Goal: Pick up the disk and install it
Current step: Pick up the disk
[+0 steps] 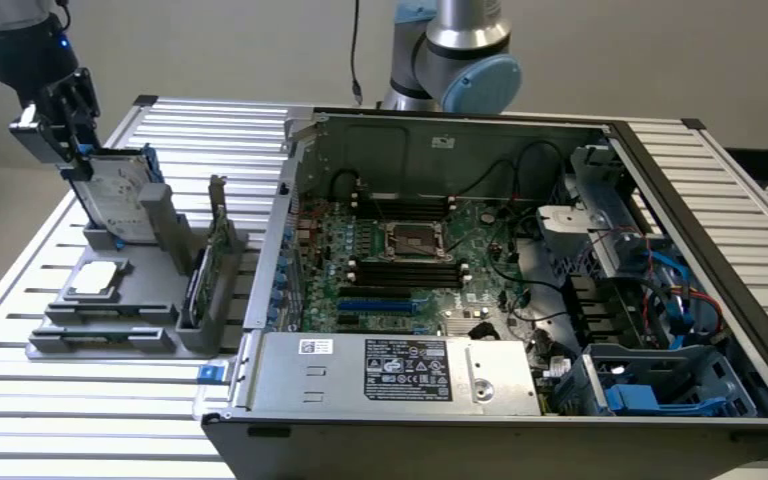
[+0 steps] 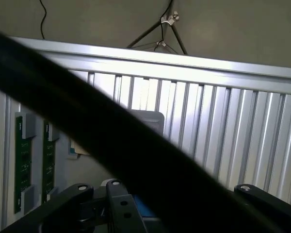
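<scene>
Exterior view: the arm (image 1: 17,45) is cut off by the top corner on the exterior view's left, and its dark wrist points down to the gripper (image 1: 77,148). The arm's base column (image 1: 454,45) rises behind the open computer case (image 1: 451,135). The gripper sits at the top edge of the disk (image 1: 120,200), which stands on edge, leaning a little, in a grey stand (image 1: 117,312) on the slatted table (image 1: 37,400) beside the case. The gripper hides the disk's top corner, and whether it touches the disk cannot be made out. A small silver chip (image 1: 97,280) lies flat on the stand, and a green card (image 1: 201,285) stands on edge near it.

Wrist view: a blurred dark band (image 2: 136,145) runs slantwise across the picture and hides much of what lies behind. The fingers (image 2: 72,196) stand wide apart, with their tips cut off by the picture's edge. Between them shows a scrap of blue plastic (image 2: 143,209), too little to identify. Beyond are the table's slats and two green boards (image 2: 22,160) standing in a grey holder.
</scene>
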You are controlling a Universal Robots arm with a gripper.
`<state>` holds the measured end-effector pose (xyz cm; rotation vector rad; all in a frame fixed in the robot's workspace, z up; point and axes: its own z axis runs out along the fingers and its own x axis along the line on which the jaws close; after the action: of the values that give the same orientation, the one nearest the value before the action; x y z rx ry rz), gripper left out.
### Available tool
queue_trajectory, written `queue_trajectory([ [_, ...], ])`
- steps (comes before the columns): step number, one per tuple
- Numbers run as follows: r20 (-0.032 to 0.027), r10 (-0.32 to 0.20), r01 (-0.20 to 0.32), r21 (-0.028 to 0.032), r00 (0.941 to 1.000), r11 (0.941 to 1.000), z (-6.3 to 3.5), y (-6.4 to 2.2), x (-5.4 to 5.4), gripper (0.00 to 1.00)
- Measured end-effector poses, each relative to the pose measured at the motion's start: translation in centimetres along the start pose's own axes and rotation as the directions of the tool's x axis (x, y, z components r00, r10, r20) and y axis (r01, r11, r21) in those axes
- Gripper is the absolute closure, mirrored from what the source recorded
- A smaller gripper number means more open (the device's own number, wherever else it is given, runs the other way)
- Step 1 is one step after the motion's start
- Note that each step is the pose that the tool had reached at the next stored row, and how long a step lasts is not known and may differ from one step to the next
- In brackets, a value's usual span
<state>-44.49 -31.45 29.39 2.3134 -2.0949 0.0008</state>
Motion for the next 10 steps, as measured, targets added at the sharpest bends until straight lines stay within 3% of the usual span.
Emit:
queue_trajectory([
  [5, -0.0076, 0.009, -0.009, -0.001, 0.9999, 1.0, 0.11, 0.0, 0.0, 0.46],
  [10, -0.009, 0.025, -0.025, -0.0013, 0.9996, 0.9997, 0.17, 0.0, 0.0, 0.46],
])
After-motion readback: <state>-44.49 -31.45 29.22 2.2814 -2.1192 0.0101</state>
